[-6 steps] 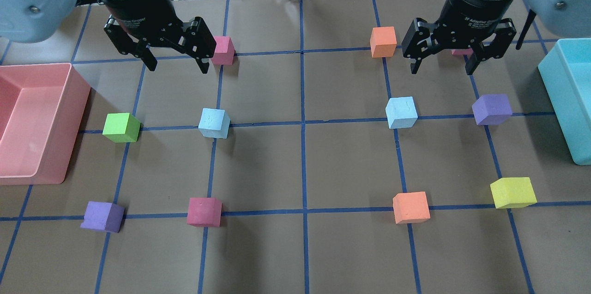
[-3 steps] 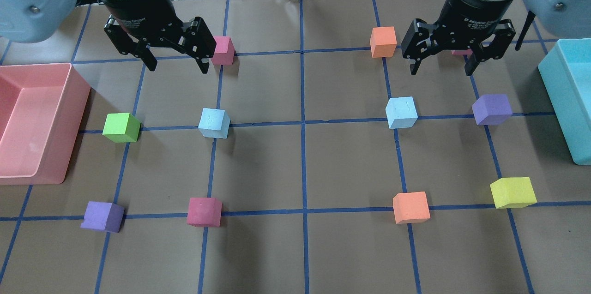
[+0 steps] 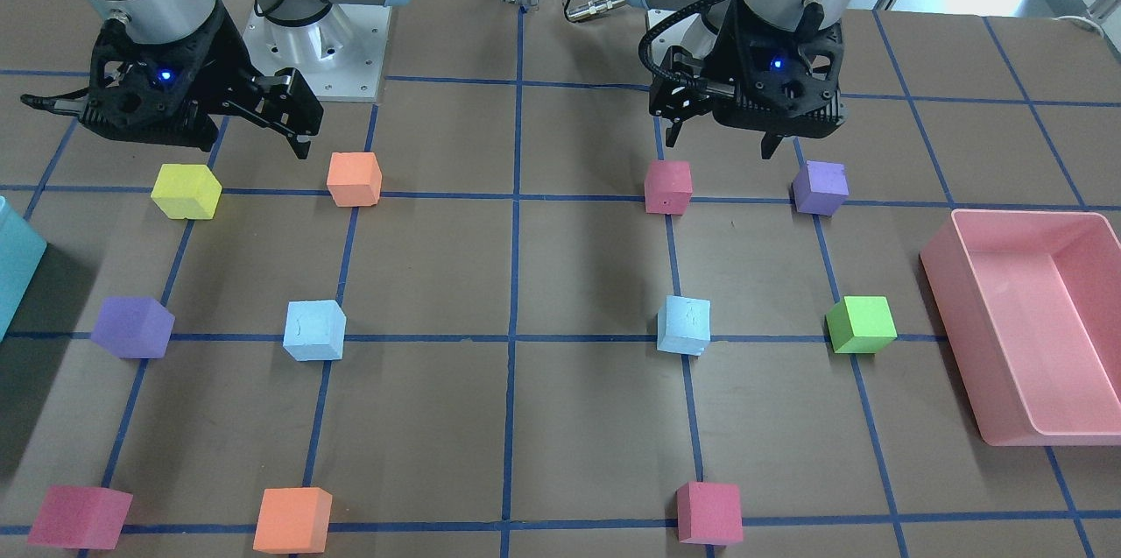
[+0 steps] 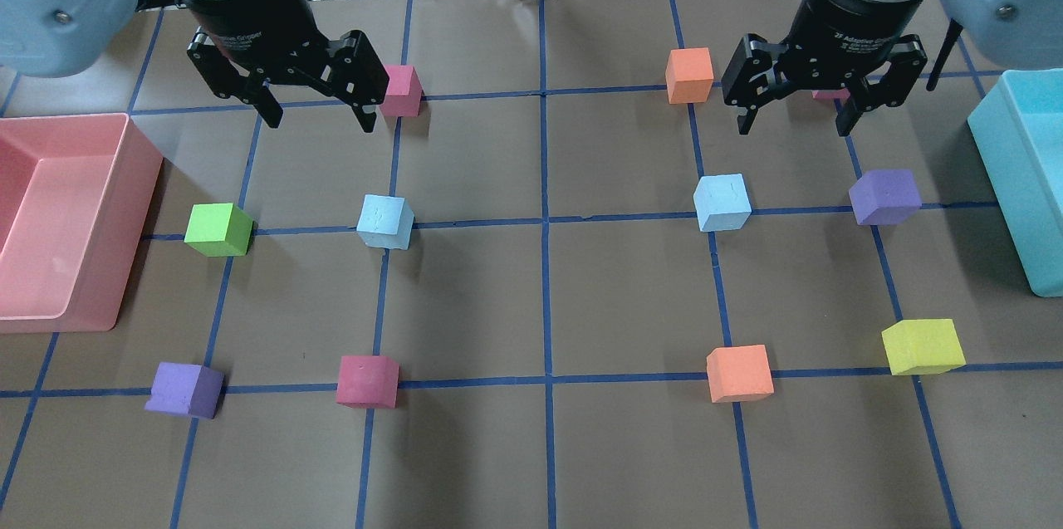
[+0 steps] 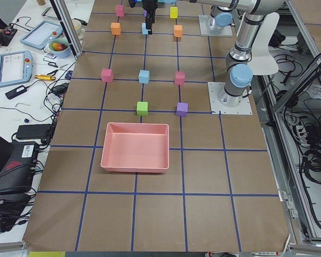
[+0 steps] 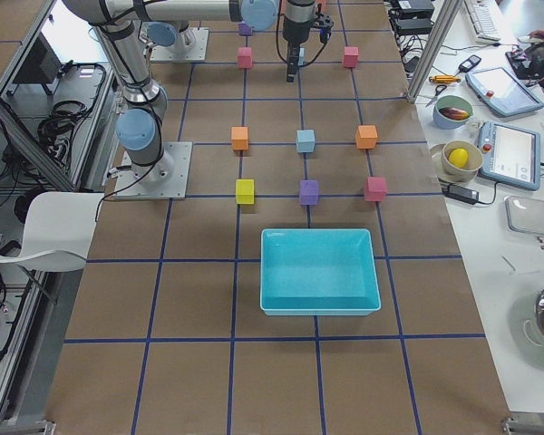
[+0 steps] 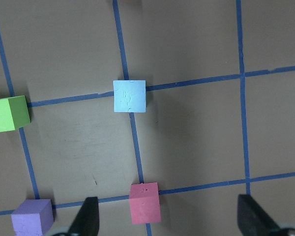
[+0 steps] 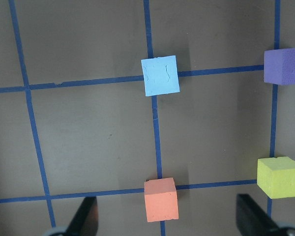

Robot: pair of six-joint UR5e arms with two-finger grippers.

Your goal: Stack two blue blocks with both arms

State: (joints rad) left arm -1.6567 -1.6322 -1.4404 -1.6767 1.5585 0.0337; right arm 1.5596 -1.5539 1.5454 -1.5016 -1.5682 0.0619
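Two pale blue blocks sit apart on the brown table. The left blue block [image 4: 385, 222] [image 3: 684, 324] [image 7: 130, 96] lies on a tape line below my left gripper [image 4: 320, 120] [image 3: 720, 142] [image 7: 169, 221]. That gripper is open, empty and raised above the table. The right blue block [image 4: 722, 202] [image 3: 314, 330] [image 8: 160, 75] lies below my right gripper [image 4: 793, 128] [image 3: 171, 124] [image 8: 164, 219], which is also open, empty and raised. Each block is clear of the fingers and seen whole.
A pink bin [image 4: 75, 222] stands at the left edge and a teal bin [image 4: 1026, 180] at the right edge. Green [image 4: 218, 229], purple [image 4: 884, 196], red [image 4: 367, 380], orange [image 4: 739, 373] and yellow [image 4: 922, 345] cubes are scattered on the grid.
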